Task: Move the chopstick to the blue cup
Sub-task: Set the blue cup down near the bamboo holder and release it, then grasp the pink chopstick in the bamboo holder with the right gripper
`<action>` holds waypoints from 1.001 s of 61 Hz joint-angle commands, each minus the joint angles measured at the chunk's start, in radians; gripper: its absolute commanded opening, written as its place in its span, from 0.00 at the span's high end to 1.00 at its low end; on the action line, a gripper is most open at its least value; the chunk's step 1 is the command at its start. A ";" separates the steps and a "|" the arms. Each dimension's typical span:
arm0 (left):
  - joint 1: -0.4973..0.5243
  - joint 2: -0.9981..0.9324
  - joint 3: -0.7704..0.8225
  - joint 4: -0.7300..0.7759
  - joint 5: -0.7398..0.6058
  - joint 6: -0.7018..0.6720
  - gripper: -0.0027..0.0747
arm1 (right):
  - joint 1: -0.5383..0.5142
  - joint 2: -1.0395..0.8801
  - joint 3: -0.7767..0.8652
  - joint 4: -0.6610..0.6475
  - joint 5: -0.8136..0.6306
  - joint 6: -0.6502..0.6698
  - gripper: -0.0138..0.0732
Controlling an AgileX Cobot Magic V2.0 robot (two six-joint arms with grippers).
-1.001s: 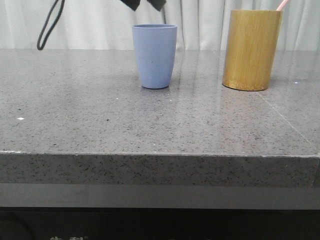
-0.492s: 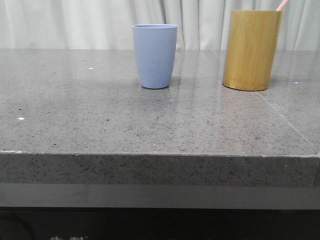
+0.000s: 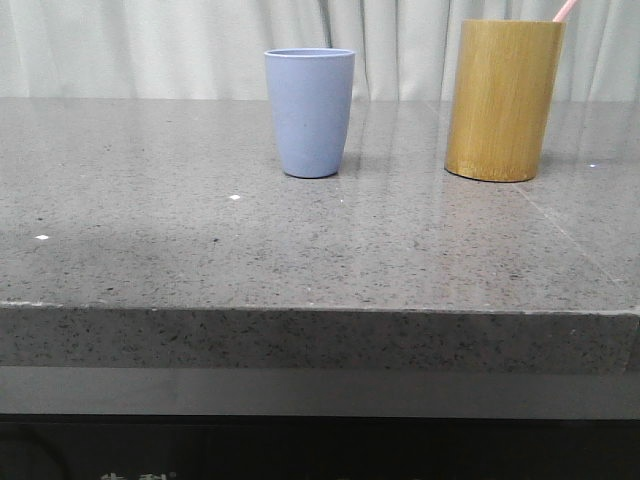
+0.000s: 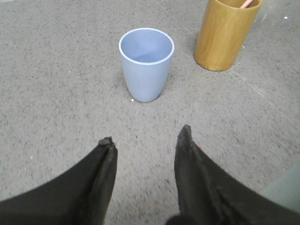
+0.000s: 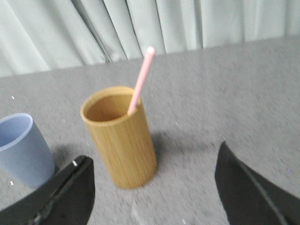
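The speckled grey stone tabletop (image 3: 200, 250) stretches wide, its front edge thick and square, with pale pleated curtains (image 3: 150, 50) behind it. On the right stands the tall, straight-sided yellow-brown bamboo cylinder (image 3: 503, 100), its upper rim nearly at the top of the front view. To its left, well apart, sits the matte pale periwinkle-blue tumbler (image 3: 309, 112), upright and empty inside as the left wrist view shows. The thin pale pink chopstick (image 5: 141, 79) leans inside the bamboo cylinder, its lower length hidden by the wall; from the front, just a pink tip (image 3: 565, 10) pokes out, cut off by the frame. The left hand (image 4: 146, 140) hangs above the tabletop short of the blue tumbler, fingers parted, holding nothing. The right hand (image 5: 154, 171) is spread wide, empty, blurred, fingers cut off at the frame's edge.
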 commanded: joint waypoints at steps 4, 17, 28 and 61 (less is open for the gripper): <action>-0.003 -0.111 0.037 -0.024 -0.087 -0.009 0.59 | 0.046 0.104 -0.029 0.011 -0.286 -0.009 0.21; -0.003 -0.162 0.048 -0.024 -0.087 -0.009 0.59 | 0.053 0.265 -0.064 0.021 -0.463 -0.009 0.21; -0.003 -0.161 0.048 -0.024 -0.087 -0.009 0.59 | 0.053 0.382 -0.207 0.031 -0.284 -0.009 0.21; -0.003 -0.161 0.048 -0.022 -0.087 -0.009 0.59 | 0.052 0.548 -0.444 0.053 -0.133 -0.009 0.53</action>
